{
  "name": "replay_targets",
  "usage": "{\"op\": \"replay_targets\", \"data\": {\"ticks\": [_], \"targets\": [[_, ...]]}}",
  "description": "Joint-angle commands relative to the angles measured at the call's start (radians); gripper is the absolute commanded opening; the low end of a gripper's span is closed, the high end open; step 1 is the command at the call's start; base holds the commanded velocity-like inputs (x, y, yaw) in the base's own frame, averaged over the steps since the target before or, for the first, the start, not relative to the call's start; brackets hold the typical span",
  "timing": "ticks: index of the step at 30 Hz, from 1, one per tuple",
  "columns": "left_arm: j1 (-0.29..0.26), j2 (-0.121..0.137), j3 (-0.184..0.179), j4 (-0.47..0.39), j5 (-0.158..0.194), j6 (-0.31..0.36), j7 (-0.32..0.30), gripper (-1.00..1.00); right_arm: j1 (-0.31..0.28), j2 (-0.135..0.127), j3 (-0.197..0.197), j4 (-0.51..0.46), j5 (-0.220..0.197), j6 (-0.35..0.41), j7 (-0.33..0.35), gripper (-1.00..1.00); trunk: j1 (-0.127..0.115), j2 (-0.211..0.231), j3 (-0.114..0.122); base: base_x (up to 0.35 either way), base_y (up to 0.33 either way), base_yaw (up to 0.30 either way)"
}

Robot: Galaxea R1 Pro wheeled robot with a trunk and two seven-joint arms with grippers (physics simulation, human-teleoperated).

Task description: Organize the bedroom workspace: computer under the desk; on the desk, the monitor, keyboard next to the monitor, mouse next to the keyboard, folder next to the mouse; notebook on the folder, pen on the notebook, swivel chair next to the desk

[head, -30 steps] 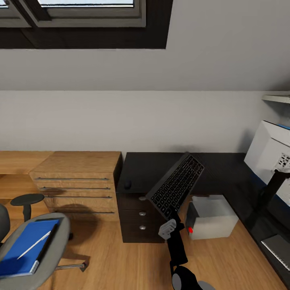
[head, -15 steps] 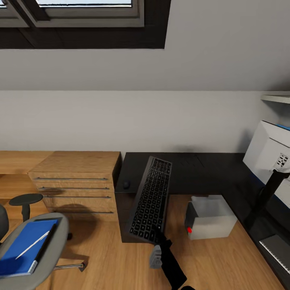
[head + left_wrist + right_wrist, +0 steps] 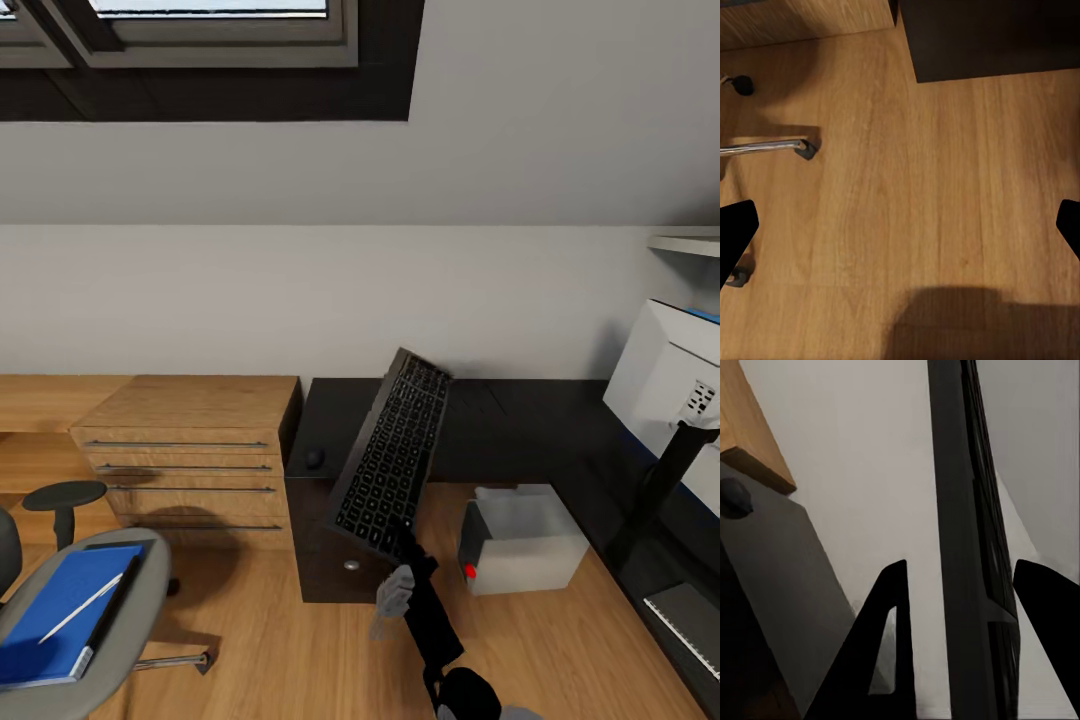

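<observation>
Over the near end of the desk (image 3: pixel 520 425), in the head view: the right gripper (image 3: pixel 408 545) clamped on the near short end of the keyboard (image 3: pixel 392 468), a slim slab of dark keys in a grey-silver frame, tilted steeply with its far end raised above the black top. Just beside it on the desk, the small black mouse (image 3: pixel 315 458); under the desk, the grey computer (image 3: pixel 525 540); off to the side, the swivel chair (image 3: pixel 120 620) bearing the blue folder (image 3: pixel 60 610), with the pen (image 3: pixel 85 608) across it; on the desk at the right, the dark notebook (image 3: pixel 118 598). Likely the keyboard-placing step, with the next move calling for levelling and lowering it flat towards the monitor's (image 3: pixel 665 375) side without knocking the mouse. In the left wrist view: wood floor (image 3: pixel 945 187), a chair leg (image 3: pixel 765 146), and the left gripper (image 3: pixel 900 225) spread wide, holding nothing. In the right wrist view: fingers (image 3: pixel 885 645) closed either side of the keyboard (image 3: pixel 956 547) seen edge-on, thin and dark, the mouse (image 3: pixel 735 497) resting on the desk (image 3: pixel 780 585) beyond.
</observation>
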Motion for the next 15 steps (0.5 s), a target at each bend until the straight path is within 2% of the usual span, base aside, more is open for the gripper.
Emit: {"op": "replay_targets", "data": {"ticks": [1,5,6,10,15], "targets": [[-0.001,0.001,-0.005,0.001,0.011,-0.007,0.006,1.00,-0.001,-0.002,-0.007,-0.004,0.005,0.002,0.031,-1.00,0.000,-0.001,-0.001,0.000,0.000,0.000],[-0.001,0.001,-0.005,0.001,0.011,-0.007,0.006,1.00,-0.001,-0.005,-0.017,-0.009,0.018,0.015,0.123,-1.00,0.000,-0.001,-0.001,0.000,0.000,0.000],[-0.001,0.001,-0.005,0.001,0.011,-0.007,0.006,1.00,-0.001,-0.005,-0.017,-0.010,0.032,0.054,0.188,-1.00,0.000,-0.001,-0.001,0.000,0.000,0.000],[-0.001,0.001,-0.005,0.001,0.011,-0.007,0.006,1.00,-0.001,-0.003,-0.014,-0.015,0.042,0.144,0.330,-1.00,0.000,-0.001,-0.001,0.000,0.000,0.000],[-0.001,0.001,-0.005,0.001,0.011,-0.007,0.006,1.00,-0.001,-0.001,-0.006,-0.019,0.046,0.202,0.405,-1.00,0.000,-0.001,-0.001,0.000,0.000,0.000]]}}
